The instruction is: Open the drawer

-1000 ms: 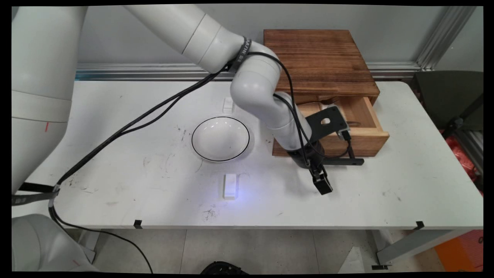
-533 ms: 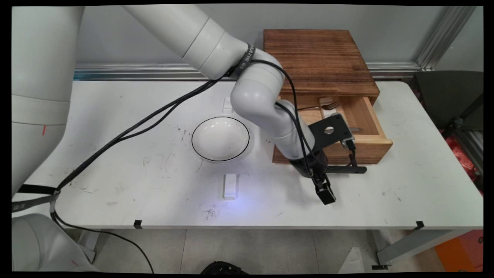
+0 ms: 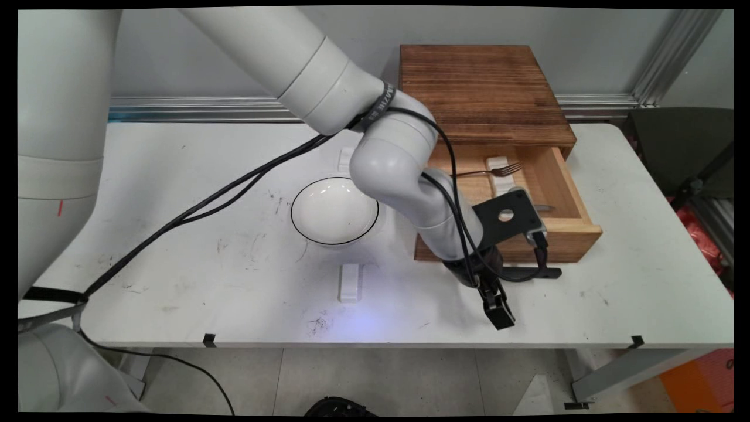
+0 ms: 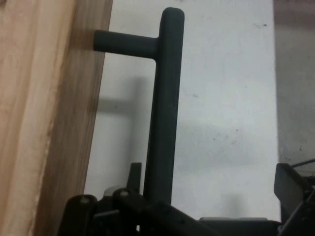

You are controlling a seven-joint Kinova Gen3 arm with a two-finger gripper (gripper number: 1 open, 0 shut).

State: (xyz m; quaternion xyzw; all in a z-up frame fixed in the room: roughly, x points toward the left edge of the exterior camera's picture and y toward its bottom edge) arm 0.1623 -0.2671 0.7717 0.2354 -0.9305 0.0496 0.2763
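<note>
A white table, scuffed with dark marks, is seen from above against a grey wall with a metal rail along its foot. At the table's back right stands a wooden box whose drawer is pulled out toward the near side. Inside the drawer a fork is laid across a small white rest. A white bowl with a thin dark rim is set left of the drawer, and a small white block lies on the table in front of the bowl. A black band round the arm carries white lettering, which cannot be read with certainty. The gripper is placed at the left end of the drawer's black handle, just off the drawer front; from this view the jaws' state cannot be judged.

In the hand view the handle is shown close up as a dark round bar running up from the gripper, joined by a short post to the wooden drawer front. The bar is seen passing down into the black linkage, but it is not gripped, and the fingertips themselves are hidden. The bowl, fork and block are shown only in the main view.
</note>
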